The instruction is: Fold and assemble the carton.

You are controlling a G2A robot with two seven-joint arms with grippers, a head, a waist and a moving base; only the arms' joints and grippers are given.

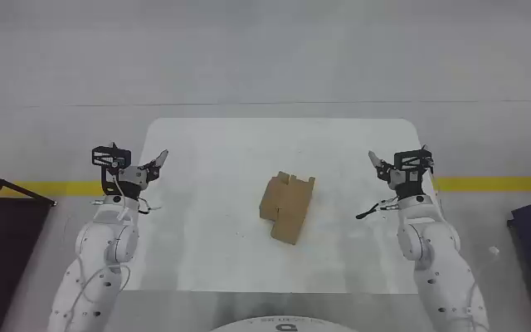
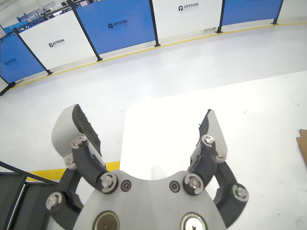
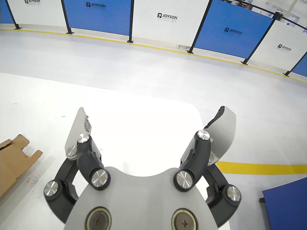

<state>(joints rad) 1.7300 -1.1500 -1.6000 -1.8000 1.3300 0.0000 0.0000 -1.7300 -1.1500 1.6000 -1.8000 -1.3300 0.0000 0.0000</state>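
Lying flat near the middle of the table (image 1: pixel 207 241), the carton (image 1: pixel 287 207) looks light and bendy, best pinched at a flap edge. The left gripper (image 2: pixel 142 111) and right gripper (image 3: pixel 152 110) sit at opposite table edges, both spread wide and empty.

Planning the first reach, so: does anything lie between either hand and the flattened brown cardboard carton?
Nothing visible does. The flattened brown cardboard carton lies alone mid-table, and only bare white tabletop separates it from the open left hand and the open right hand at the table's two sides.
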